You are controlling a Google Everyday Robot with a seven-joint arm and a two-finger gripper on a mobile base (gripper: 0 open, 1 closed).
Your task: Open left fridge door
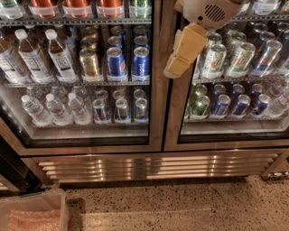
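The left fridge door (156, 103) is a tall glass pane in a brushed-steel frame, and it stands closed. Behind it are water bottles (49, 108), brown-drink bottles and blue Pepsi cans (128, 63). The right door (175, 117), with green-and-white cans (214, 58) behind it, is also closed. My gripper (183, 52), tan under a white arm housing (212, 11), hangs at the top in front of the seam between the two doors, over the right door's inner frame.
A steel louvred grille (153, 164) runs below the doors. The floor (180, 203) is speckled. A translucent plastic bin (31, 214) sits at the bottom left. A dark post (13, 171) stands at the left edge.
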